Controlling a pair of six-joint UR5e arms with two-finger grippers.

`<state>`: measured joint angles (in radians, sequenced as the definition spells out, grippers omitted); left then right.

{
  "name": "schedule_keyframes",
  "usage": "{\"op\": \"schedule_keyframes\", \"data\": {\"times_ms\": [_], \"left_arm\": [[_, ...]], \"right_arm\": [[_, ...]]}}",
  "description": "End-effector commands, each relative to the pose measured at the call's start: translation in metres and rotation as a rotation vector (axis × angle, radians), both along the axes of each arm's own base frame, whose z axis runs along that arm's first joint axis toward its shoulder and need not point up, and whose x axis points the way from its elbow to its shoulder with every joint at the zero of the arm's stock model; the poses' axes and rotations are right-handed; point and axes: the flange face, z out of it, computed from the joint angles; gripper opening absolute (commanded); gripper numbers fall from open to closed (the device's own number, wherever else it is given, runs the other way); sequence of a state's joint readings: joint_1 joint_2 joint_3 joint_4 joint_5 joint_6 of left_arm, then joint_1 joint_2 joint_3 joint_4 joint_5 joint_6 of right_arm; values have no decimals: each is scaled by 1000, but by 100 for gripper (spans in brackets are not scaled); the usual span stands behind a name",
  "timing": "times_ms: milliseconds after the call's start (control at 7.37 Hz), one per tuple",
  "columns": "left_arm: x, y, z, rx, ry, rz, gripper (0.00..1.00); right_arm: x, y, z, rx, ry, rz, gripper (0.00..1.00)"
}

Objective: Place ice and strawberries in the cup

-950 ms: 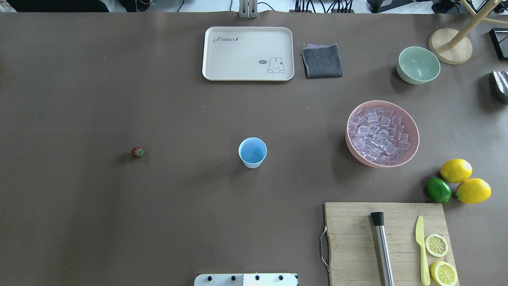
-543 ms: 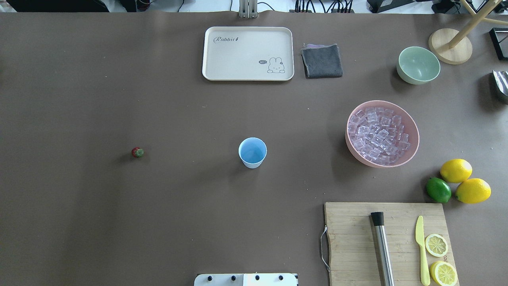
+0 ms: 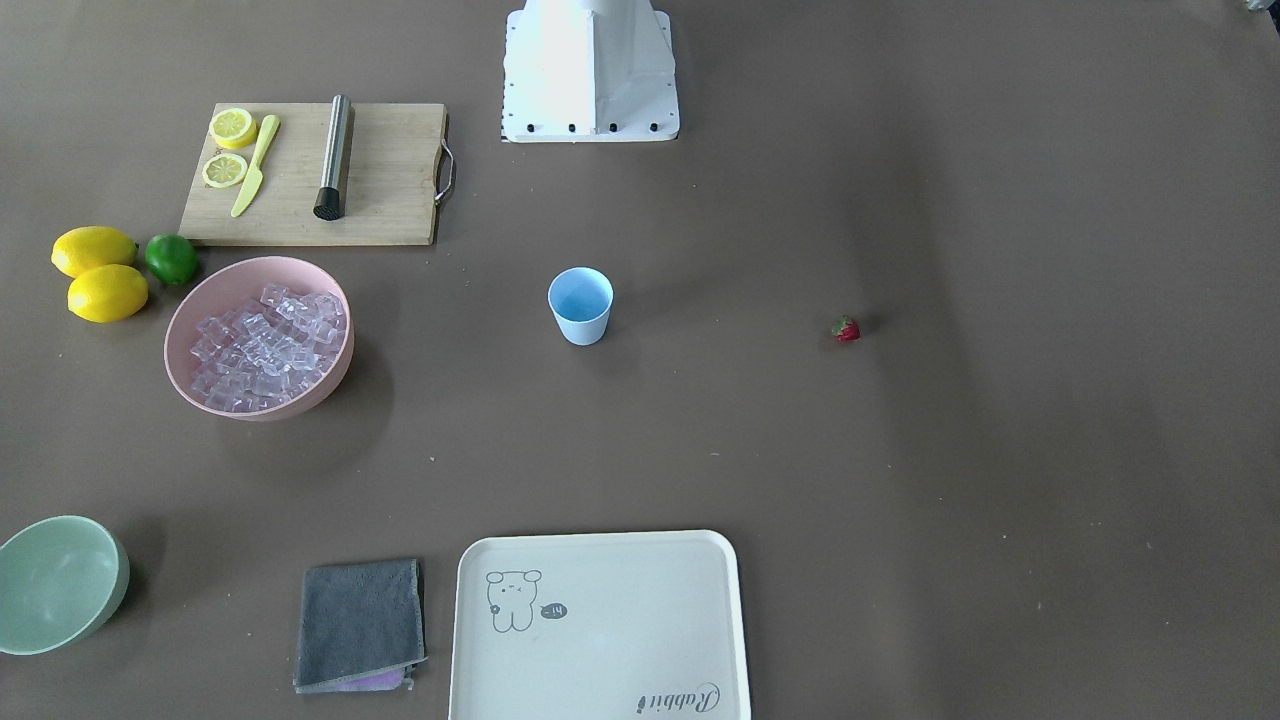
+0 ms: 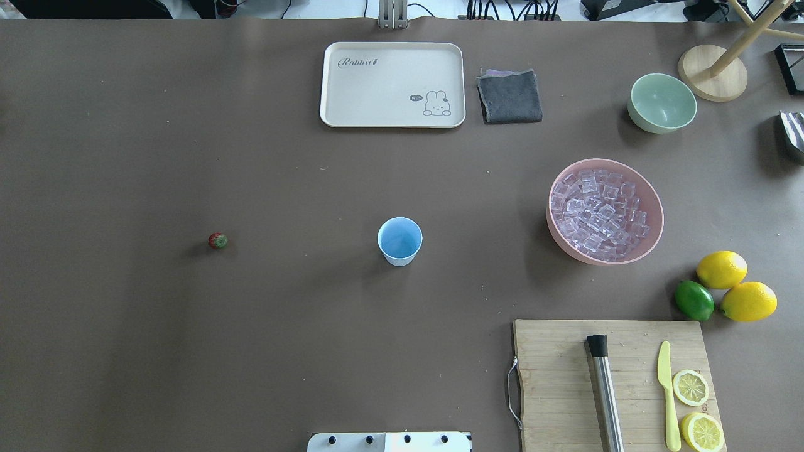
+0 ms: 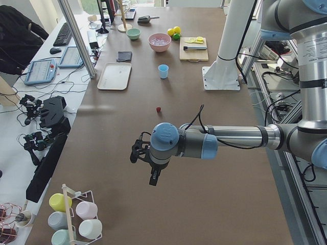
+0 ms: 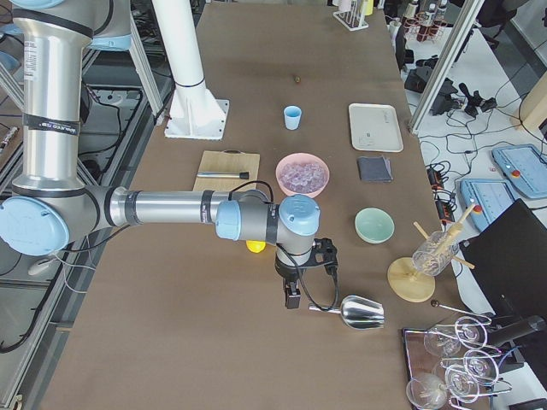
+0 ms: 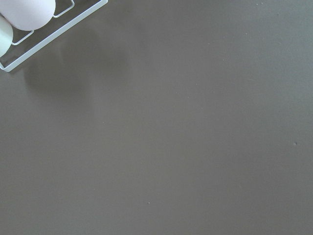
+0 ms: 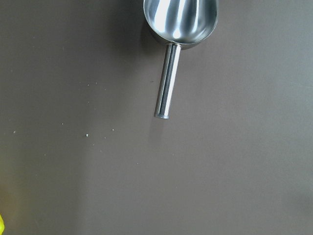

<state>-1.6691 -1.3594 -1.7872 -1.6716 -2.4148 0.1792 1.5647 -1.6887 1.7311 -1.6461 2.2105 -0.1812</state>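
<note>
- The left claw (image 5: pixel 154 177) hung pointing down over bare bench (image 4: pixel 188 157) at the robot's left end. Only the side camera caught it, so I could not tell whether it was clenched or released.
- The right claw (image 6: pixel 291 299) hung the same way at the opposite end, near the handle end of a steel scoop (image 8: pixel 180 19) that lay flat on the bench. I could not tell its state either.
- The light blue cup (image 4: pixel 400 241) stood upright near the middle of the bench, mouth up.
- The strawberry (image 4: pixel 218 240) lay by itself on the bench, well apart from the cup, toward the robot's left.
- The ice (image 4: pixel 598 213) sat heaped in a pink bowl (image 4: pixel 559 238), well apart from the cup on the robot's right.
- Past the bowl, two lemons (image 4: pixel 722 269) and a lime (image 4: pixel 694 300) huddled together beside a wooden cutting board (image 4: pixel 553 376).
</note>
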Motion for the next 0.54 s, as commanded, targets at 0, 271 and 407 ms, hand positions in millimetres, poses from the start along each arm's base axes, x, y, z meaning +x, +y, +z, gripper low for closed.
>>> {"op": "schedule_keyframes", "data": {"times_ms": [0, 271, 407], "left_arm": [[1, 1, -3, -2, 6, -2, 98], [5, -1, -26, -15, 57, -42, 98], [6, -1, -34, -4, 49, -40, 97]], "right_arm": [[0, 0, -4, 5, -1, 3, 100], [0, 0, -9, 13, -3, 4, 100], [-1, 0, -10, 12, -17, 5, 100]]}}
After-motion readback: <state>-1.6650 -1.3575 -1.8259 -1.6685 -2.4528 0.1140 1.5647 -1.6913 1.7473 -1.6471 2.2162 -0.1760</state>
